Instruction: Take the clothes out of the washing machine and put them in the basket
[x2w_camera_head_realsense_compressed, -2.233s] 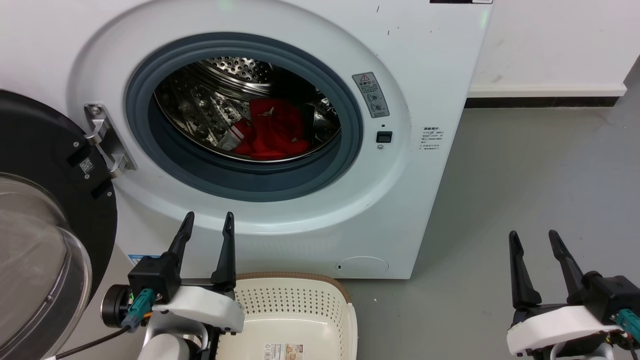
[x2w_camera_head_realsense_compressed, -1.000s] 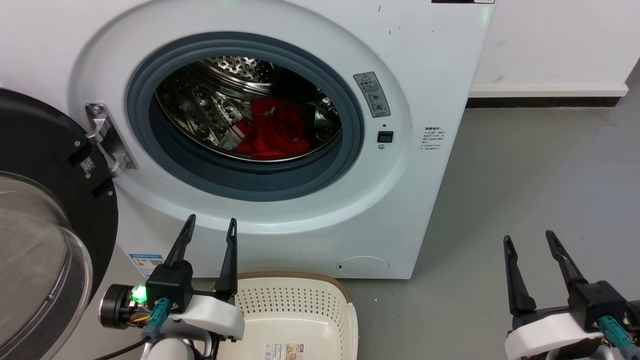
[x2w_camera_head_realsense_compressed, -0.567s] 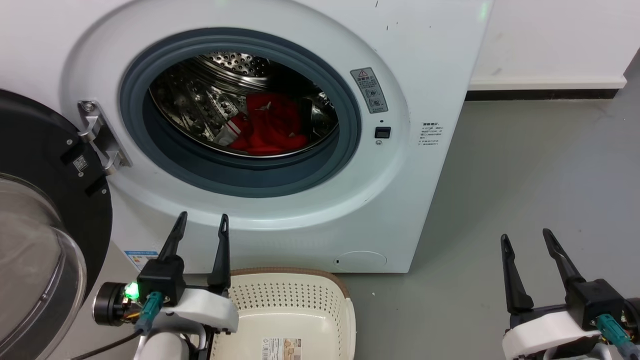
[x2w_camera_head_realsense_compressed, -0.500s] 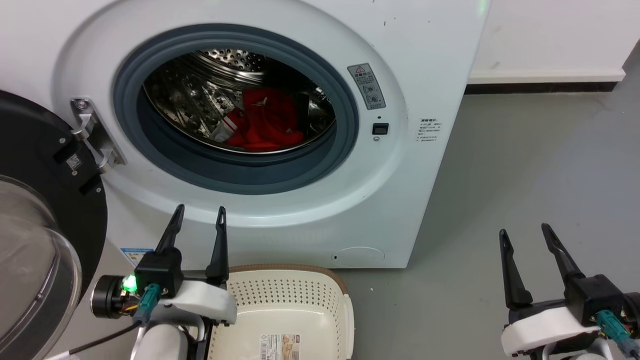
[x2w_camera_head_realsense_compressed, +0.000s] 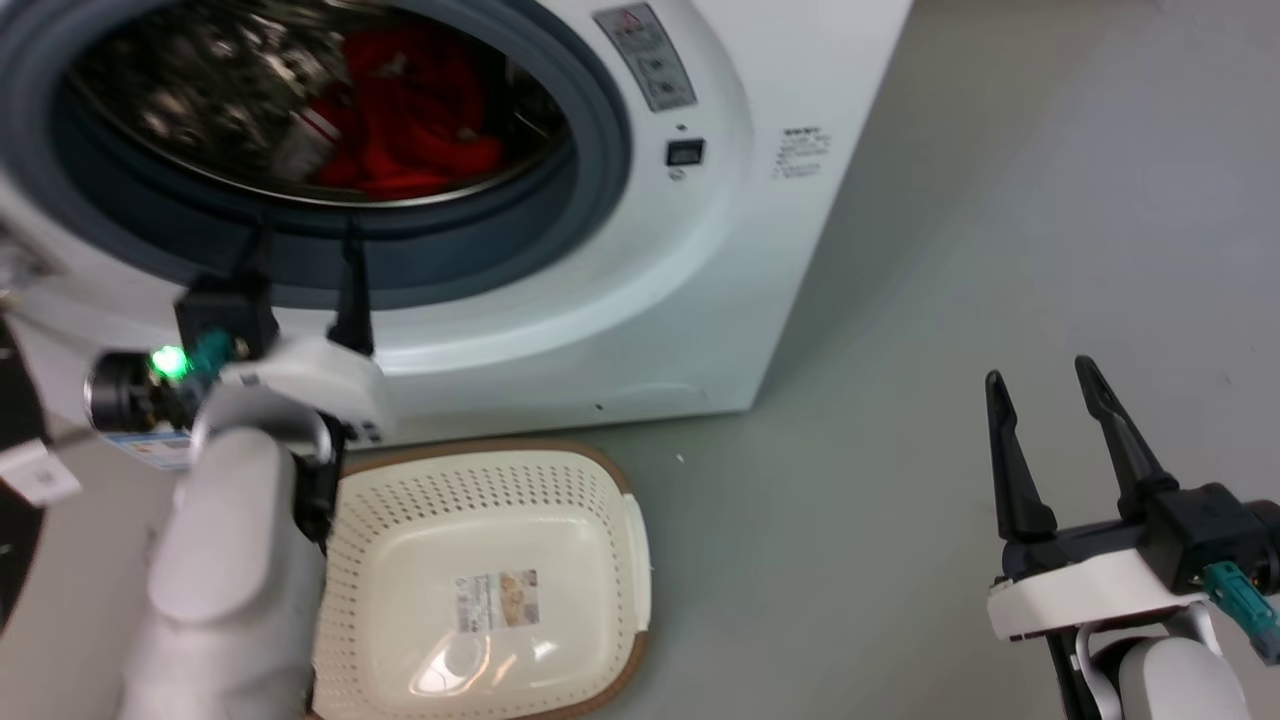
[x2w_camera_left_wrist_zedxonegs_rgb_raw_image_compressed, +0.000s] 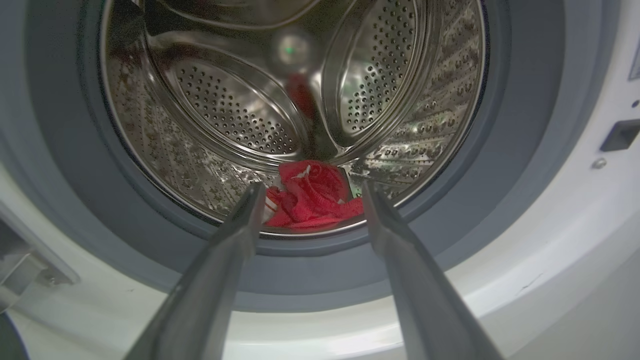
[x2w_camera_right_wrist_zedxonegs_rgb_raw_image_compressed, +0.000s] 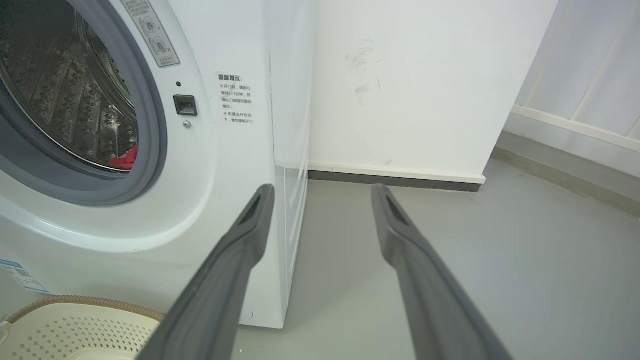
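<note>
Head view: the left gripper (x2w_camera_head_realsense_compressed: 300, 240) has reached forward from beside the basket (x2w_camera_head_realsense_compressed: 560, 470) to the washing machine (x2w_camera_head_realsense_compressed: 700, 300)'s lower porthole rim (x2w_camera_head_realsense_compressed: 450, 260), jaws parted and empty. The right gripper (x2w_camera_head_realsense_compressed: 1040, 372) hangs open over the floor (x2w_camera_head_realsense_compressed: 950, 200). The basket stands at the machine's foot.

Left wrist view: the red clothes (x2w_camera_left_wrist_zedxonegs_rgb_raw_image_compressed: 312, 200) lie at the drum (x2w_camera_left_wrist_zedxonegs_rgb_raw_image_compressed: 225, 115)'s bottom, beyond the parted fingers (x2w_camera_left_wrist_zedxonegs_rgb_raw_image_compressed: 235, 240).

Right wrist view: spread fingers (x2w_camera_right_wrist_zedxonegs_rgb_raw_image_compressed: 235, 250) face the machine's right front corner.

You're in a plain laundry corner; whether it's a home or a test room you can't tell. A white front-loading washing machine (x2w_camera_head_realsense_compressed: 700, 300) stands on a bare grey floor (x2w_camera_head_realsense_compressed: 950, 250) against a scuffed white wall (x2w_camera_right_wrist_zedxonegs_rgb_raw_image_compressed: 400, 75) with a dark skirting strip (x2w_camera_right_wrist_zedxonegs_rgb_raw_image_compressed: 395, 181), a perforated laundry basket (x2w_camera_head_realsense_compressed: 520, 490) at its foot.
</note>
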